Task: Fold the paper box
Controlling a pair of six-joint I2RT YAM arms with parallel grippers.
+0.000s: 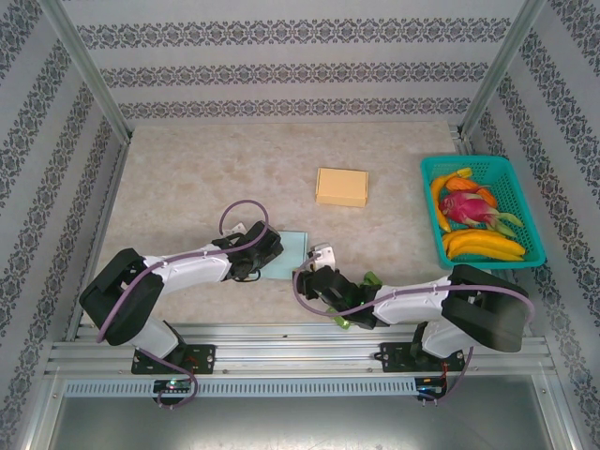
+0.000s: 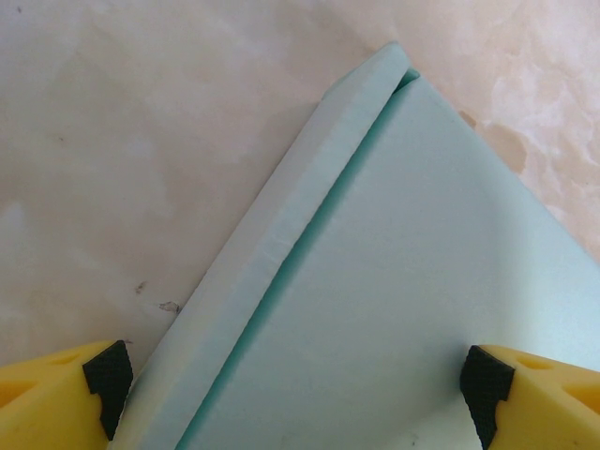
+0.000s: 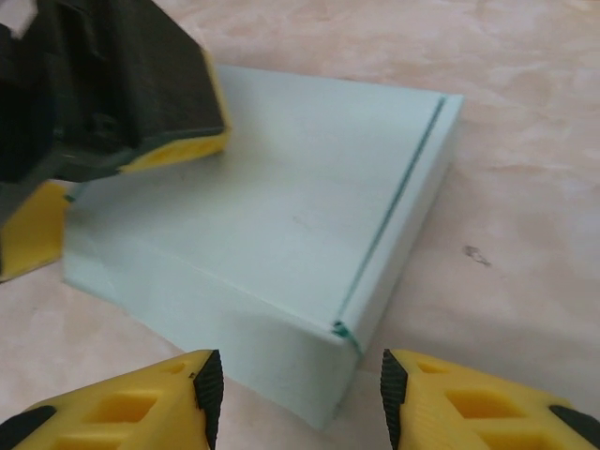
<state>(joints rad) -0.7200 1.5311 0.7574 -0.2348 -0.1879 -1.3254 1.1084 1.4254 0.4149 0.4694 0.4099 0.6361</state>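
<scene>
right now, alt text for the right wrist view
A pale teal paper box lies flat on the marbled table, one corner pointing into the open right gripper. The left gripper sits over its far side.

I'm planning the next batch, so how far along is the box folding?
Done: the pale blue box stands formed, walls up, top folded shut. In hand: the left gripper is open over one edge, the right gripper open at a corner; neither grips. Left, probably: pressing the top snug and backing away.
</scene>
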